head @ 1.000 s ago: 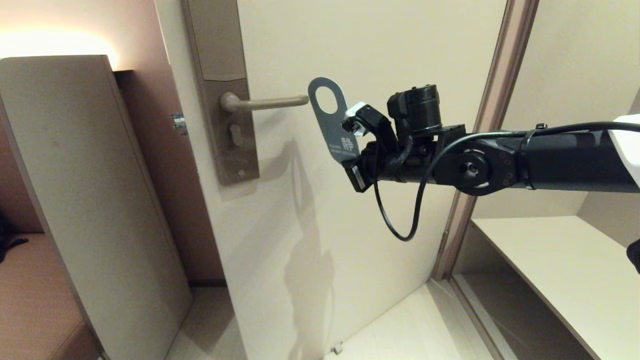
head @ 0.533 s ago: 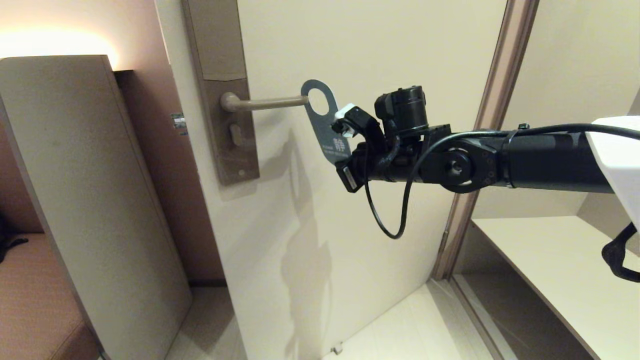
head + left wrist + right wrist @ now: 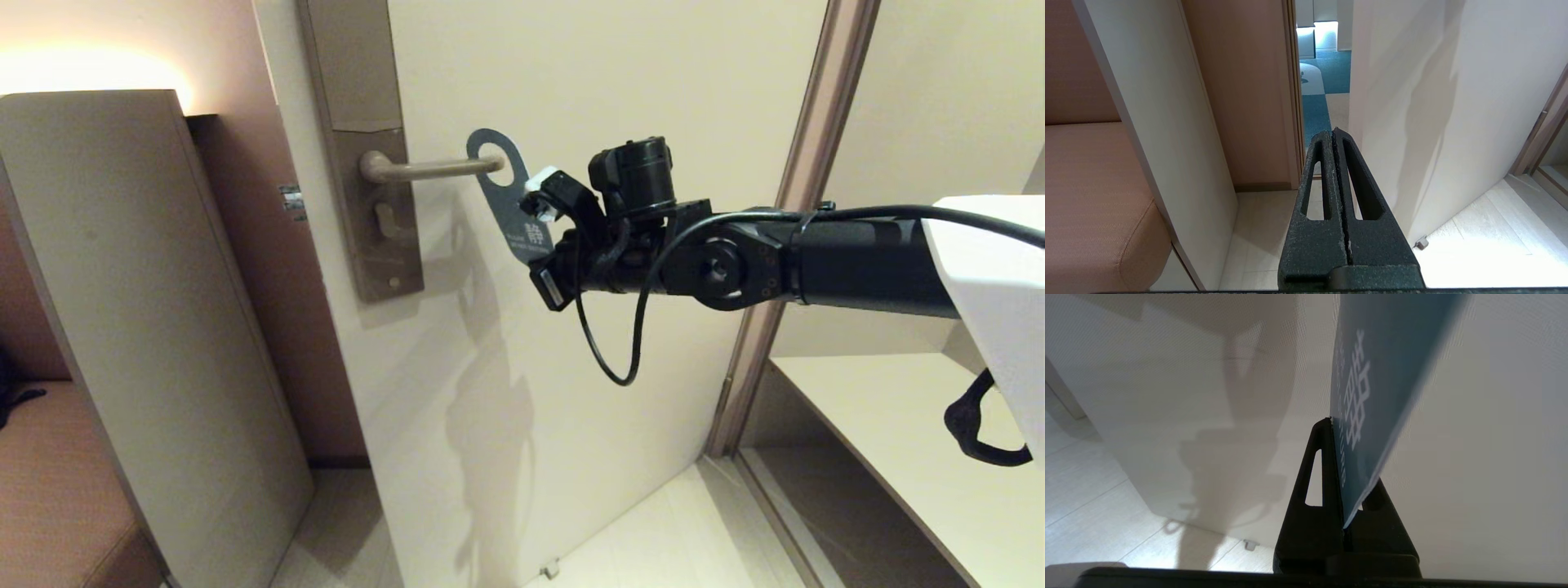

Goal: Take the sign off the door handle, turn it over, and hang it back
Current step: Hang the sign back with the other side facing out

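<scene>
Warm glow upper left; soft shadows across the door [image 3: 571,327].

Black right arm [image 3: 816,261] with a round joint, looping black cable [image 3: 608,359], white shell and slotted black fingers [image 3: 1310,498].

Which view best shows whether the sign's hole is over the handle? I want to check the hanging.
The head view: it shows the whole sign, its hole around the tip of the handle. The right wrist view shows only the sign's blue lower part pinched between the right gripper's fingers, not the hole. The left wrist view shows no sign.
</scene>
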Robot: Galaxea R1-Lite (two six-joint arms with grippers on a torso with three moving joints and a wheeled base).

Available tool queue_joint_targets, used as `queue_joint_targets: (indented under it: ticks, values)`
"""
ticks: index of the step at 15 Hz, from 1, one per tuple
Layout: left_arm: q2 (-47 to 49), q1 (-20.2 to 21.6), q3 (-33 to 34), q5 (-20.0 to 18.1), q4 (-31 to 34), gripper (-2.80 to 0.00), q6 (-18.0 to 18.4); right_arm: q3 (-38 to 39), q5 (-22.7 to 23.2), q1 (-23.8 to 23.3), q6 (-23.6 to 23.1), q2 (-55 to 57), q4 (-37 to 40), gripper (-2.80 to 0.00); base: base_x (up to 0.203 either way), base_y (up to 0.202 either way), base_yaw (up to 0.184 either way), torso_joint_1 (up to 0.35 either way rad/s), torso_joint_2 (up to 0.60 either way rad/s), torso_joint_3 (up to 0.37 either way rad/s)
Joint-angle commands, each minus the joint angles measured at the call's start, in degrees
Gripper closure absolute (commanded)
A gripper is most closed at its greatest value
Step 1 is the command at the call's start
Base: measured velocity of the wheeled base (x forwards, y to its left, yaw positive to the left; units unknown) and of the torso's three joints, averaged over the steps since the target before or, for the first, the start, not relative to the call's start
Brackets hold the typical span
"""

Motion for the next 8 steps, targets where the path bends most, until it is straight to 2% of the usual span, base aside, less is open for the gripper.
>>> queue_joint_targets:
  ticks: [1, 8]
  values:
    - [0.07, 0.00, 0.01, 0.00, -0.01, 0.00, 0.00, -0.27, 0.07, 0.57, -0.27, 0.39, -0.14, 0.00, 0.000, 0.000, 0.000, 0.000, 0.00, 0.000]
    - [0.07, 0.00, 0.01, 0.00, -0.01, 0.00, 0.00, 0.08, 0.16, 4.56, -0.27, 0.92, -0.36, 0.00, 0.000, 0.000, 0.000, 0.000, 0.00, 0.000]
